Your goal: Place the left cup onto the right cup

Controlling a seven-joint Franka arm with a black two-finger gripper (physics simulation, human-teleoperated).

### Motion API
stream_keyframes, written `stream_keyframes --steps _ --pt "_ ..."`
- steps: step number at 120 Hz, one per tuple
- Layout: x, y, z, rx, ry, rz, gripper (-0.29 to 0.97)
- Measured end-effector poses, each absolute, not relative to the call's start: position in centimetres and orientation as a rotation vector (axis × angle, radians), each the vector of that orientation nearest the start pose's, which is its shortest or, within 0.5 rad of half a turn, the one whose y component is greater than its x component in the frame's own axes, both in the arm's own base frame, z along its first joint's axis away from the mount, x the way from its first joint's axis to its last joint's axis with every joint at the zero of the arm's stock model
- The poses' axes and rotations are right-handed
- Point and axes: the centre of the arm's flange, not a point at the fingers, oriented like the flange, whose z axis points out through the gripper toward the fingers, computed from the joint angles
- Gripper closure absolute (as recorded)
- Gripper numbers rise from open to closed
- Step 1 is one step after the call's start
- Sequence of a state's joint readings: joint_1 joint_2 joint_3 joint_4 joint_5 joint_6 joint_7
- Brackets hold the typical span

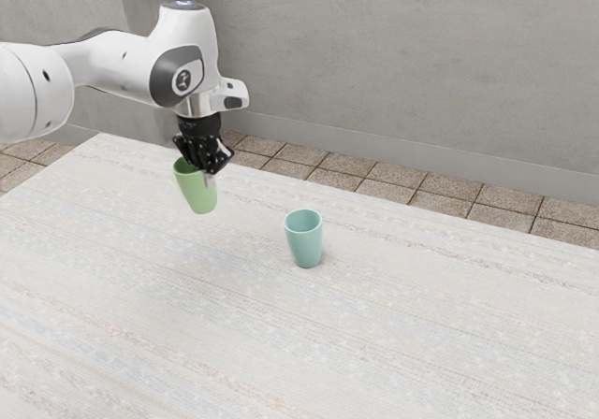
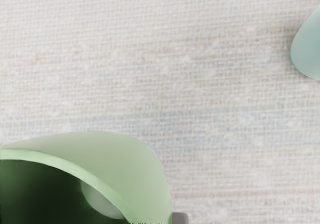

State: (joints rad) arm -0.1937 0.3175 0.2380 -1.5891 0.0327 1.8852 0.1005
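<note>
Fingers [image 1: 208, 163] pinch the green cup [image 1: 195, 191] by one side of its rim. As far as you can judge, one sits inside the wall and one outside, so they stand narrow with only that wall between them. The cup hangs clear of the table [image 1: 421, 335] and is tilted rather than upright. In the wrist view the green cup [image 2: 107, 166] shows its rim and dark inside right under the hand. The teal cup [image 1: 303, 238] stands upright on the table, well apart from the green one, toward the exterior view's right, and the wrist view catches the teal cup [image 2: 309, 44] at its edge. Watch the grip first: a one-sided hold on a thin wall lets the cup swing or slip if you move sharply. Watch the tilt next, because a slanted base meeting the teal rim may skid off or tip that cup over. Carry it across too low and its base could strike the teal cup's side. Let go off-centre and it will likely fall to the table.
</note>
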Motion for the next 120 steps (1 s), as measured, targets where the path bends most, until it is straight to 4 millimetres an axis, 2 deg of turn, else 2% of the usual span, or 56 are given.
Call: stream_keyframes --steps 25,58,95,120 --pt "66.6 -1.2 45.1 -3.041 0.173 0.035 0.79" --pt "68.8 -3.5 44.3 -3.045 0.208 0.050 0.79" --pt "70.9 -4.6 45.2 -3.039 0.219 0.038 0.79" --pt "71.6 -5.6 44.5 -3.042 0.239 0.063 0.79"
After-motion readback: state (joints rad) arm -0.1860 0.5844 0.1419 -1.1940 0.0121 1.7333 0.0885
